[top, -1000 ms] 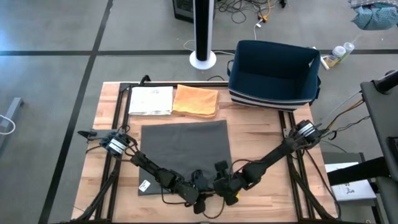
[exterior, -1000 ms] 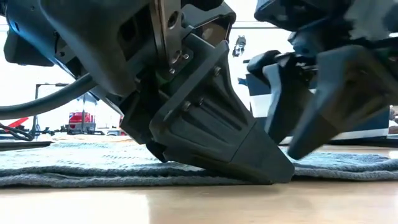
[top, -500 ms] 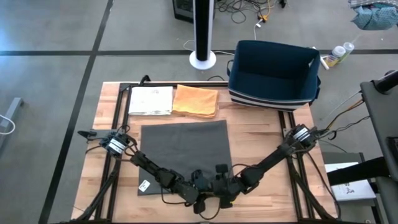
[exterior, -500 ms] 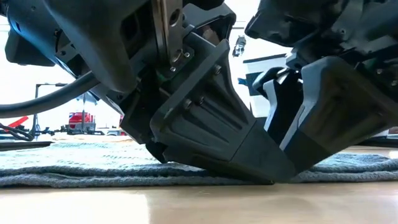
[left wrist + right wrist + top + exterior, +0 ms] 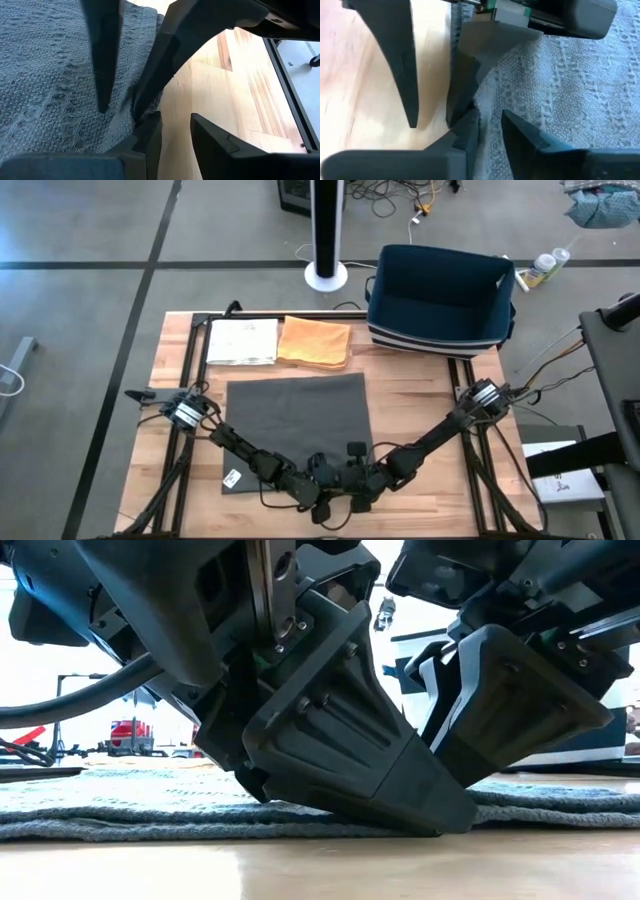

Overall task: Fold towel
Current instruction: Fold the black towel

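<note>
A dark grey towel lies spread flat on the wooden table. Both grippers face each other low over its near edge, close to the near right corner. My left gripper comes from the table's left and stands partly closed, one finger at the towel's edge and the other over bare wood. My right gripper comes from the table's right and is closing on the towel's edge right in front of the left one. In the low view both sets of fingers reach down to the towel. My left gripper has one fingertip against the towel's near edge, slanting down from the table's left. Whether the finger is under the cloth, I cannot tell. My right gripper is closing its two fingers around the towel's near edge, one finger on the wood side and one on top of the cloth. It slants down from the table's right. The rest of the towel lies flat on the table.
A folded white cloth and a folded orange cloth lie at the table's far edge. A dark blue bin stands at the far right corner. Bare wood shows to the right of the towel.
My right gripper has slid a little toward the table's left, up to the left gripper. It has rolled, sunk slightly onto the towel's edge, and narrowed its fingers on the cloth. The towel stays flat.
</note>
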Tool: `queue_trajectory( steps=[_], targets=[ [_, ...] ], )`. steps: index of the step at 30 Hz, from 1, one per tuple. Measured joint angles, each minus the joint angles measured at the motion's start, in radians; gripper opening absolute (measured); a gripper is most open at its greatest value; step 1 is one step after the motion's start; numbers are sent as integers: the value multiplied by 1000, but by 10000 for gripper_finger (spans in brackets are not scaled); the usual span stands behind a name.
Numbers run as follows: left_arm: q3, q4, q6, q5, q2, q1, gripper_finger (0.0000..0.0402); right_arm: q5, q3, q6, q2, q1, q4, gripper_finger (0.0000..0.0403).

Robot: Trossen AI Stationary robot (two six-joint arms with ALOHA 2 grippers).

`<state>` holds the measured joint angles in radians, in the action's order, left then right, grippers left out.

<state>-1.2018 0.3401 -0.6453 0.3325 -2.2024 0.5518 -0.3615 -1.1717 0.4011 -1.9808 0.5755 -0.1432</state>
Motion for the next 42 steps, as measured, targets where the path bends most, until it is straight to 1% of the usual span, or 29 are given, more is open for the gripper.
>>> queue_trajectory(
  steps=[2, 4, 6, 10, 14, 17, 20, 22, 24, 26, 31, 35, 42],
  targets=[
    [0, 0, -1, 0, 0, 0, 94, 10, 0, 0, 0, 0, -1, 42],
    [0, 0, -4, 0, 0, 0, 91, 50, 0, -2, 0, -5, -1, 16],
    [0, 0, -12, 0, 0, 0, 90, 67, 0, 0, 0, -7, -1, 5],
    [0, 0, -21, 0, 0, 0, 91, 74, -8, 8, 7, -7, -8, 6],
    [0, -1, -22, 0, 0, 0, 96, 78, -51, 8, 10, -7, -51, 3],
    [0, -1, -22, 0, 0, 0, 98, 118, -84, 9, 10, -8, -112, 2],
    [0, -3, -22, 0, 0, 0, 96, 132, -106, 10, 10, -8, -164, 1],
    [0, -4, -22, 0, 0, 0, 93, 157, -113, 11, 11, -8, -173, 1],
    [0, -4, -23, 0, 0, 0, 90, 211, -113, 24, 11, -8, -169, 1],
    [0, -4, -23, 0, 0, 0, 89, 229, -112, 44, 11, -8, -167, 1],
    [0, -4, -23, 0, 0, 0, 89, 224, -111, 69, 11, -8, -166, 1],
    [0, -3, -22, 0, 0, 1, 96, 184, -104, 93, 11, -7, -166, 0],
    [0, -3, -19, 0, 1, 1, 107, 182, -104, 134, 5, -13, -127, 0]
  ],
)
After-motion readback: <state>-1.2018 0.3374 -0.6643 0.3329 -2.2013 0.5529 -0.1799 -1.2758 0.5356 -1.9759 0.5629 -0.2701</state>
